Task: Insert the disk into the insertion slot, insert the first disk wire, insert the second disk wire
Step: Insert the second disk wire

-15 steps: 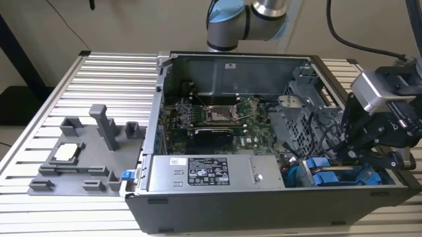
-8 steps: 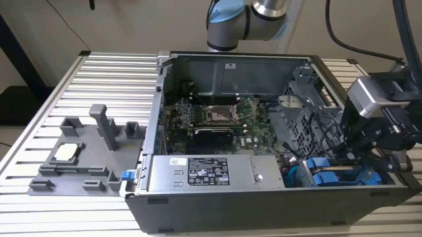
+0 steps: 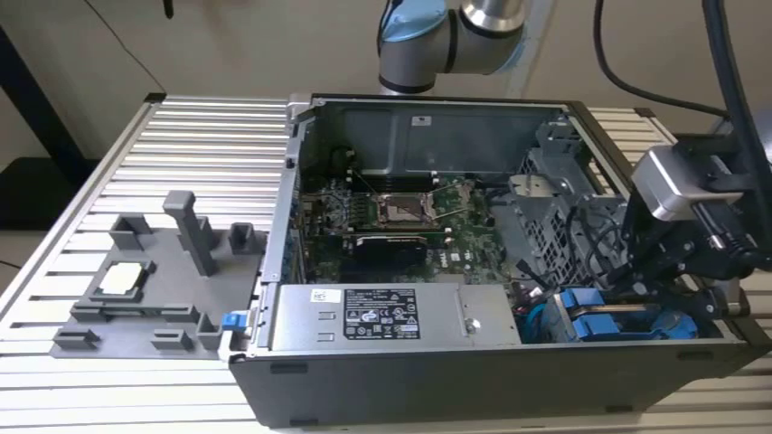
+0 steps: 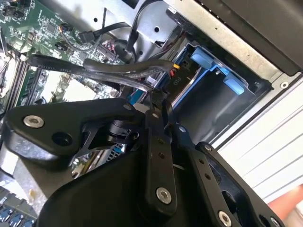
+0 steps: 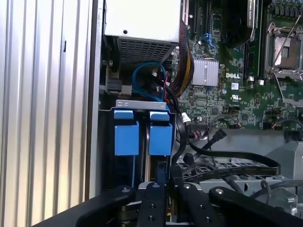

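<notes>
- The worktop (image 3: 181, 127), a ribbed metal surface, carries an open computer case (image 3: 483, 380) lying on its side, and beside it, towards the exterior view's left, a grey fixture plate (image 3: 145, 280) with upright posts.
- Inside the case lie the green motherboard (image 3: 399, 212) and a silver power supply (image 3: 392, 316) along the near wall; a perforated grey metal cage (image 3: 555, 208) stands towards the exterior view's right.
- The robot arm (image 3: 447, 36) comes in from behind the case, and its black wrist assembly hangs over the case's corner on the exterior view's right.
- The insertion slot (image 5: 142, 105) — a grey sheet-metal bay in that corner — holds the disk (image 5: 142, 137), of which the bright blue carrier and its two handles show, seated side by side in the opening.
- Black cables (image 5: 222, 158) run from the motherboard area past the bay; a blue wire loop (image 5: 149, 80) sits just beyond the handles.
- The gripper (image 4: 158, 101) has its narrow fingers drawn together near a dark cable just beside the blue carrier — whether it actually pinches the cable, I cannot tell.
</notes>
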